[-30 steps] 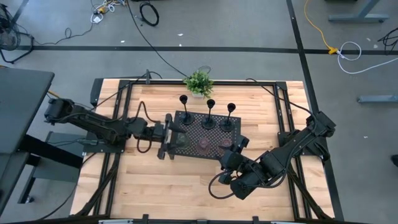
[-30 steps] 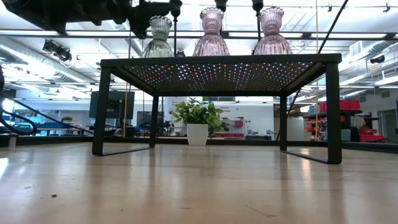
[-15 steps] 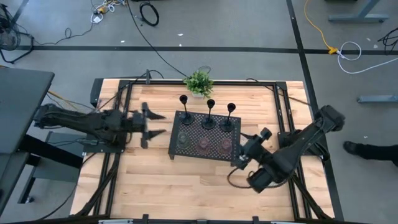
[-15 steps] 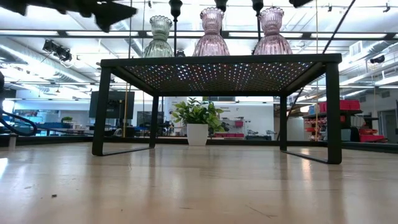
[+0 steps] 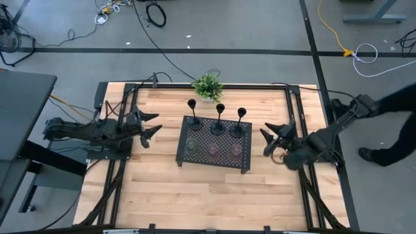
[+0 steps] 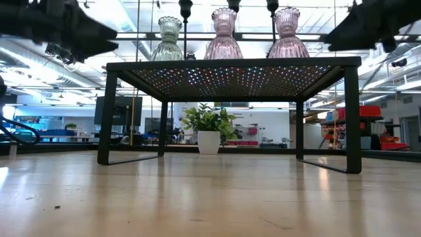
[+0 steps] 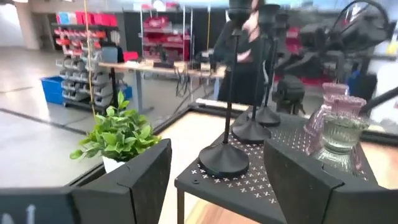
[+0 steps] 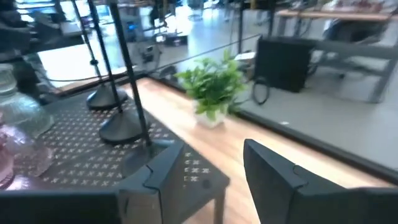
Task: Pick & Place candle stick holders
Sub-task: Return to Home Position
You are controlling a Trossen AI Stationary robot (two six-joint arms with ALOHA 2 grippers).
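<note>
Left gripper [image 5: 155, 123] at nine o'clock of the black shelf [image 5: 214, 137] and right gripper [image 5: 266, 139] at three are part open, empty. Candle holders [image 5: 219, 108] stand on the shelf, on a wooden table [image 5: 195, 195]; a person [image 5: 398, 107] stands beyond at three.

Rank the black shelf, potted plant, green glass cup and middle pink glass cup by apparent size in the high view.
1. black shelf
2. potted plant
3. green glass cup and middle pink glass cup, which look about alike
</note>
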